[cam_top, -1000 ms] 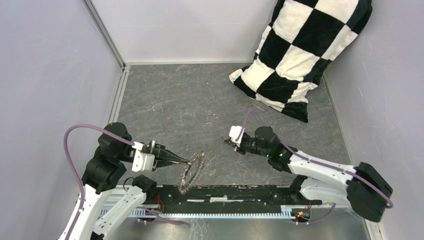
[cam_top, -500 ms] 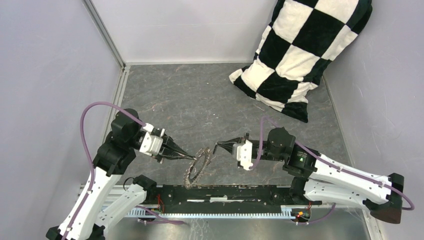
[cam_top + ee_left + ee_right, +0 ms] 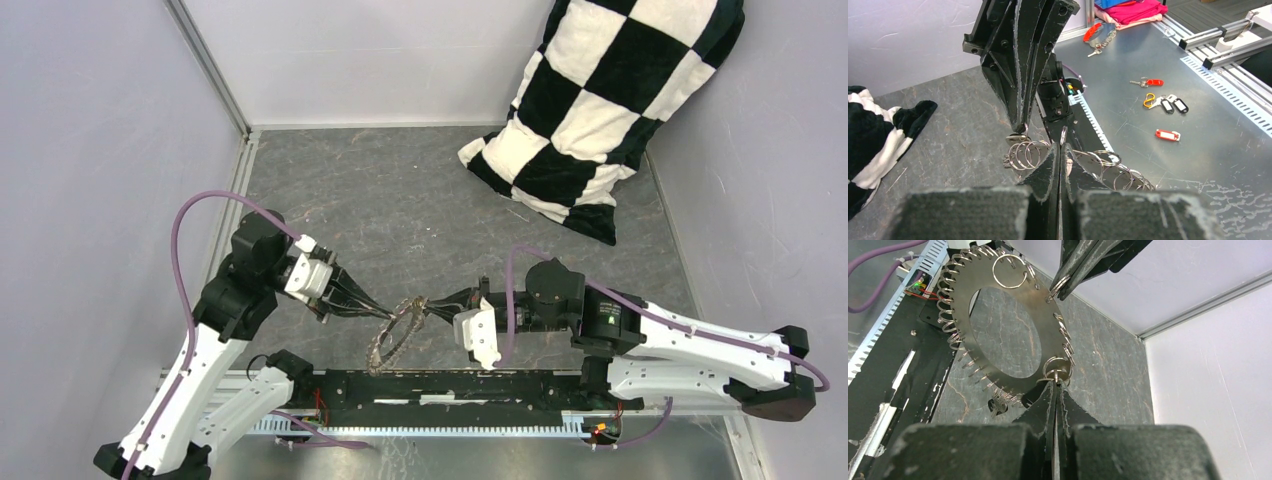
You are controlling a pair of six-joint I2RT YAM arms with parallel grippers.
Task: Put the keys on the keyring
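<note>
Grey marbled tabletop (image 3: pixel 400 190), pale walls (image 3: pixel 380 50), checkered pillow (image 3: pixel 600 100) in corner.

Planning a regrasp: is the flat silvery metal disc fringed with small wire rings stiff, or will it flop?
Likely stiff: the flat silvery metal disc looks planar though the left gripper and right gripper grip only at its rim. Its wire rings hang loose, probably rattling.

Right tool (image 3: pixel 430 305) swung in, now touching keyring (image 3: pixel 381 350).
</note>
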